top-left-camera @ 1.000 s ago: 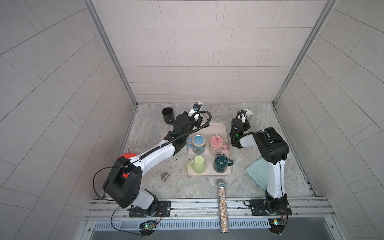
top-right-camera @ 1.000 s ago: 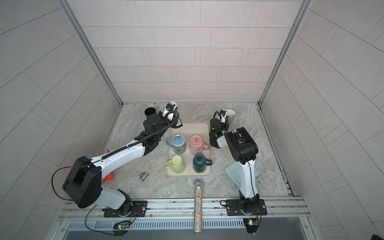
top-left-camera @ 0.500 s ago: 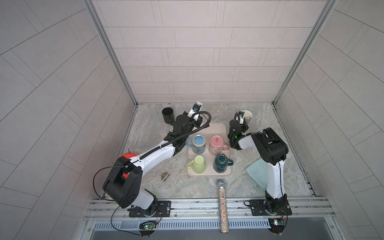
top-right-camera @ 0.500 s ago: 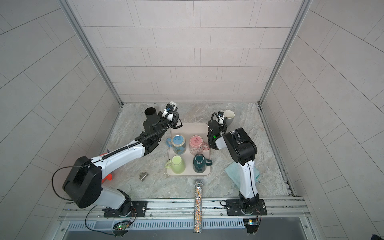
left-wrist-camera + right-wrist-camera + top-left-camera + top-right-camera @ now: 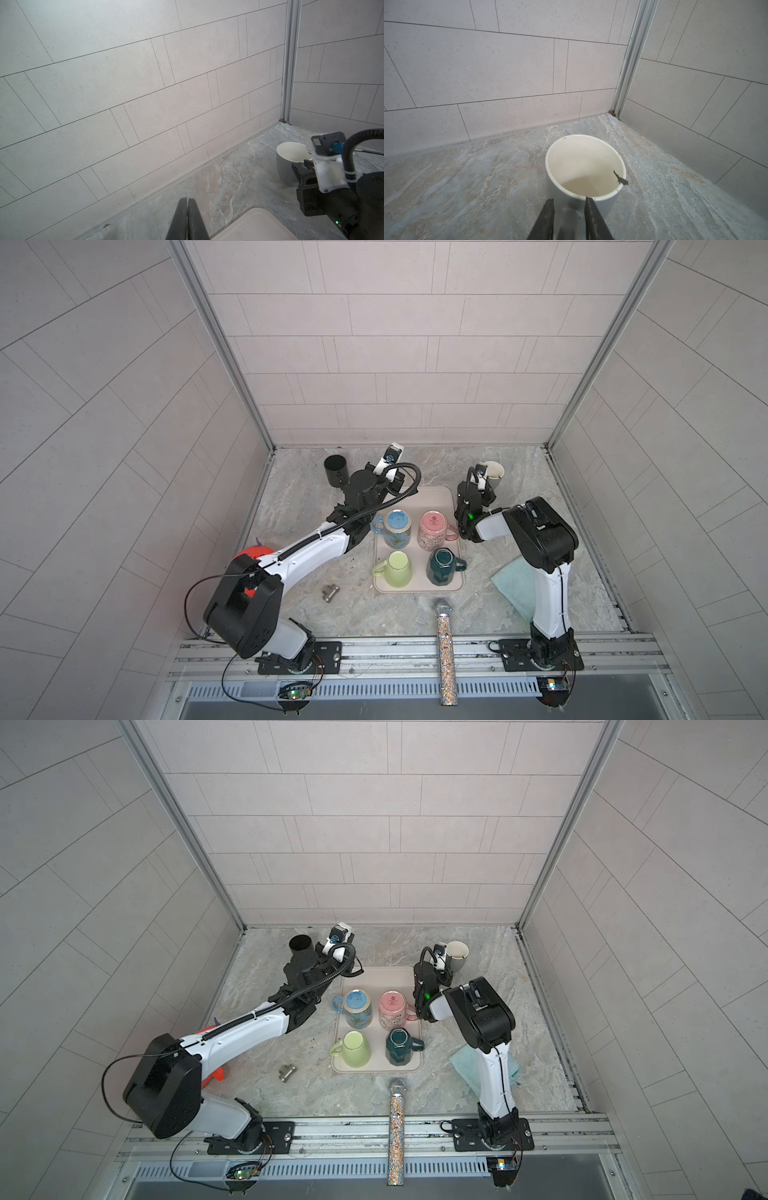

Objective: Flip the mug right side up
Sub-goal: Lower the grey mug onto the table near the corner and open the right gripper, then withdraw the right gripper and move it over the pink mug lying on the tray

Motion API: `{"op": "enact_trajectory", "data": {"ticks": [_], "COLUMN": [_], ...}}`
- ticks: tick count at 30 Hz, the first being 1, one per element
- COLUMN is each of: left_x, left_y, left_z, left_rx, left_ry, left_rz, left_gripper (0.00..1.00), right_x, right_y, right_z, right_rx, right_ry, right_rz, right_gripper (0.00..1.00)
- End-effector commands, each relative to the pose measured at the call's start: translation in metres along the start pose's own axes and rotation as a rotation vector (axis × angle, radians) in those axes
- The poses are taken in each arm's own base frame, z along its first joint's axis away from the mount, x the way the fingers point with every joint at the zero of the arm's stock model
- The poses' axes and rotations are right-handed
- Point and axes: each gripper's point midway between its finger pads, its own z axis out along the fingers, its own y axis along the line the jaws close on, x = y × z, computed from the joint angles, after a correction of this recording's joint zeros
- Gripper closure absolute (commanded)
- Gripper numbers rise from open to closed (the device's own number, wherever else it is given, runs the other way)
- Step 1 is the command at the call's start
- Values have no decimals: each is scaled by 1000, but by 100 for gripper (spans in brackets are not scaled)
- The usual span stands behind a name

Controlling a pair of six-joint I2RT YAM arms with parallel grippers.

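The mug (image 5: 583, 164), grey outside and white inside, stands right side up on the stone table at the back right in both top views (image 5: 495, 477) (image 5: 458, 957); it also shows in the left wrist view (image 5: 288, 162). My right gripper (image 5: 569, 199) sits just in front of it (image 5: 486, 489), its jaws a little apart on either side of the mug's near wall, where a handle seems to lie; I see no clamping. My left gripper (image 5: 188, 200) is shut on nothing, hovering by the tray's far left corner (image 5: 398, 481).
A beige tray (image 5: 436, 499) holds a blue mug (image 5: 397, 526), a pink mug (image 5: 432, 529), a green mug (image 5: 398, 570) and a dark teal mug (image 5: 441, 568). A black cup (image 5: 336, 470) stands back left. A glitter microphone (image 5: 444, 647), teal cloth (image 5: 515, 580) and metal pipe fitting lie in front.
The right arm has shifted very slightly beside the mug, which stays upright but has moved slightly toward the front left. The left arm has not moved.
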Motion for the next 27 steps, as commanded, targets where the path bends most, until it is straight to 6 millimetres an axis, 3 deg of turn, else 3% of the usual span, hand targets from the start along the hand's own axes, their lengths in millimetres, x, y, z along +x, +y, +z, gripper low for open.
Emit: {"op": "enact_trajectory", "data": {"ticks": [1, 11, 18, 21, 24, 27], "left_x": [-18, -25, -34, -37, -40, -37], "left_y": [8, 12, 22, 34, 49, 65], "left_z": [-6, -10, -14, -15, -17, -18], "left_rx": [-18, -32, -75, -132, -199, -253], "left_ry": [-63, -81, -91, -66, -20, 46], "left_rz": [-11, -17, -29, -31, -34, -60], "left_gripper": [93, 93, 90, 86, 82, 76], "right_x": [-14, -20, -53, -81, -106, -111], "right_y": [-6, -14, -39, -43, -36, -34], "right_z": [-8, -42, -73, -85, -93, -111], "right_rx": [18, 4, 0, -89, -272, -390], "right_ry": [-17, -28, -19, 87, 330, 553], "right_rz": [6, 8, 14, 28, 49, 18], "right_gripper": [73, 73, 70, 65, 58, 54]}}
